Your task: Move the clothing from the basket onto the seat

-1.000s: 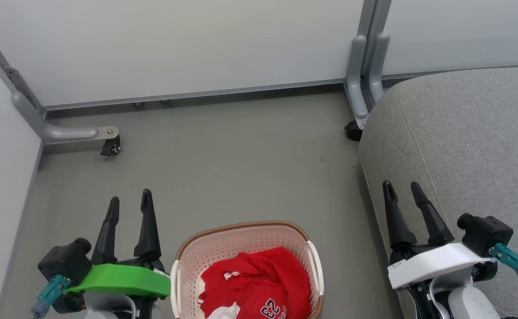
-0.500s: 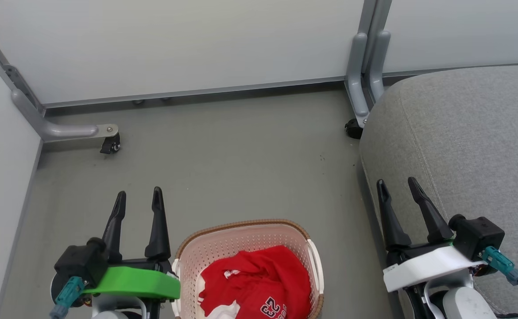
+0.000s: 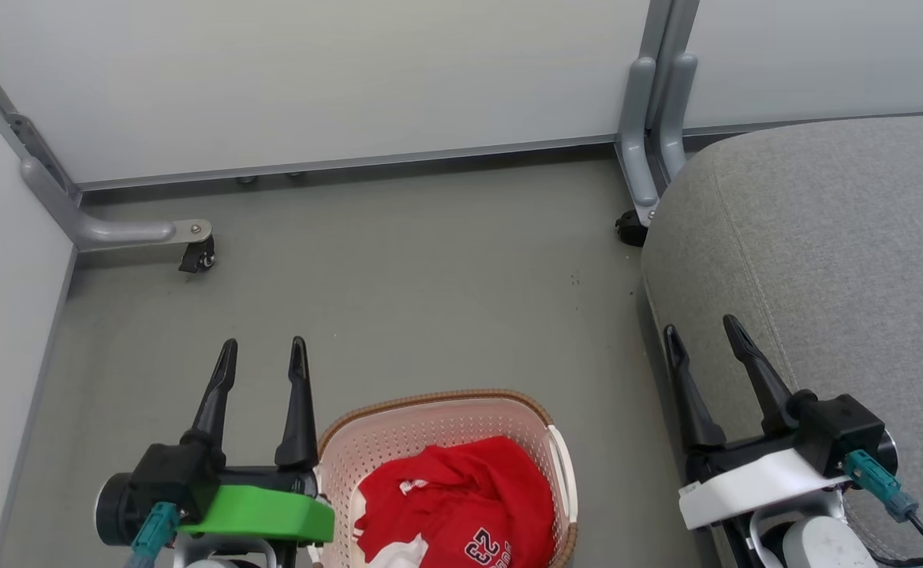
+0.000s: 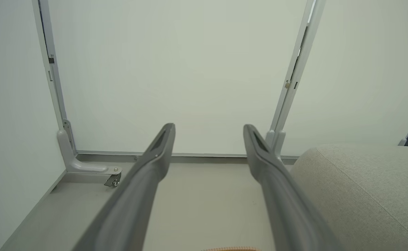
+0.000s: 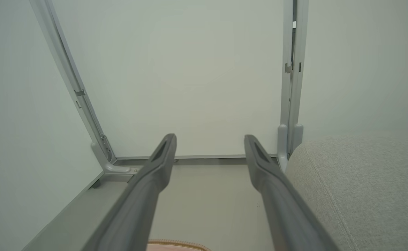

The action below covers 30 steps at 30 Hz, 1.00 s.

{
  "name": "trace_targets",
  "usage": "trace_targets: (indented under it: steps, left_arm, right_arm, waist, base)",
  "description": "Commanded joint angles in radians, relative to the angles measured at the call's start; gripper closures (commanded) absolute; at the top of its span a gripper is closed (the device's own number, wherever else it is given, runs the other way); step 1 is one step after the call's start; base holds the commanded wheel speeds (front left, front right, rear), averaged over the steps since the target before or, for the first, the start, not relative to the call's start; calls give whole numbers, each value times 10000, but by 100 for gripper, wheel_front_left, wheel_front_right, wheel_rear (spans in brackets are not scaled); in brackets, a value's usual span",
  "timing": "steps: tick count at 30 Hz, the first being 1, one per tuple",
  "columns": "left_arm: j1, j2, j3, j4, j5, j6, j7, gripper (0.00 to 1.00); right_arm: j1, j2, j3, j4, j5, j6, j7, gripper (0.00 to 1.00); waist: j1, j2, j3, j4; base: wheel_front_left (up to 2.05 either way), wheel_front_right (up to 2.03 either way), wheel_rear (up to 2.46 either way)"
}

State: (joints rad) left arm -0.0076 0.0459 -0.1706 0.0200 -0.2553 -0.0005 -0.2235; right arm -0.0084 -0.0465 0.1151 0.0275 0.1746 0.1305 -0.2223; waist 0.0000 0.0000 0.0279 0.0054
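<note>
Red clothing (image 3: 461, 501) with white patches and a number 23 lies bunched in the cream perforated basket (image 3: 398, 442), which stands on the floor at the bottom middle of the head view. The light-grey seat (image 3: 840, 268) fills the right side; it also shows in the left wrist view as the seat (image 4: 368, 188) and in the right wrist view as the seat (image 5: 364, 188). My left gripper (image 3: 264, 355) stands open just left of the basket, its right finger close to the rim. My right gripper (image 3: 702, 335) stands open at the seat's left edge, empty. The basket's rim (image 4: 230, 249) peeks in at the bottom edge.
White partition panels close off the back and left. Their grey feet carry castors: one castor (image 3: 197, 256) at the left, another castor (image 3: 629, 230) beside the seat's far corner. Grey floor (image 3: 398, 292) stretches between the basket and the back panel.
My left gripper has shifted right, ending close to the basket's rim. My right gripper has edged slightly left. Both stayed open; the clothing has not moved.
</note>
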Motion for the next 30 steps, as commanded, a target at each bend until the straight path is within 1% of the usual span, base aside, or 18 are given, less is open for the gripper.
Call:
trace_targets:
  steps: [1, 20, 30]
  left_arm:
    - [128, 63, -55, -83, 199, 21, -81, 0]
    - [289, 71, -280, -183, 1486, 74, -441, 0]
    - [253, 71, -273, -109, 1494, 67, -424, 0]
  right_arm:
    - [57, -50, 36, -91, -225, 3, -109, 0]
    - [222, -57, 165, -309, -1560, 2, -447, 0]
    - [218, -57, 115, -326, -1473, 2, -438, 0]
  waist:
    - [0, 0, 2, -2]
    - [0, 0, 34, -5]
    - [0, 0, 63, -8]
  base:
    - [0, 0, 0]
    - [0, 0, 0]
    - [0, 0, 0]
